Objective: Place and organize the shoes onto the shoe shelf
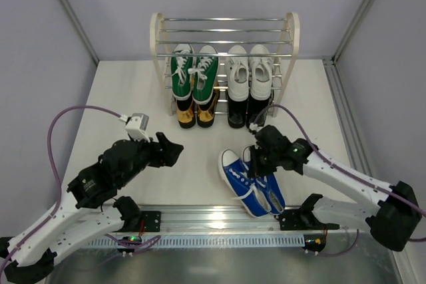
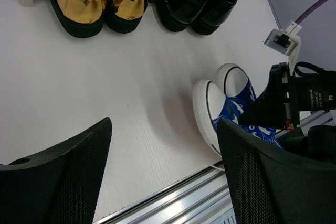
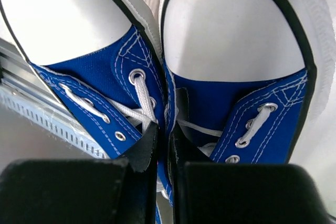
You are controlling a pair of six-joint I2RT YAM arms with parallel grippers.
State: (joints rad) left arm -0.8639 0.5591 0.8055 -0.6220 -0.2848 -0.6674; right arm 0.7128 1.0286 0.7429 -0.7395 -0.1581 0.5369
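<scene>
- right claw [image 3: 167,153] is pinched on the blue sneakers [image 1: 247,183]: one finger down each shoe, inner walls squeezed between them, so the pair should move as one bundle.
- pair hangs just above the table [image 1: 126,98], right of centre, close to the rail [image 1: 219,216], directly under the right claw.
- left claw [image 2: 165,129] is spread wide, holds nothing and sits well off to the left. Right arm owns this one.
- long axis is diagonal: heels by the rail, toes pointing away toward the shelf [image 1: 158,51], skewed left, roughly at the gold loafers [image 1: 196,112].
- shelf lies ahead, beyond the toes. Green sneakers [image 1: 194,71] and white sneakers [image 1: 249,71] are on the middle tier, loafers and black shoes [image 1: 241,112] on the bottom. Top rods carry no pair.
- my read: yaw slightly clockwise seen from above to square the long axis to the shelf, then set down on the table in front of it.
</scene>
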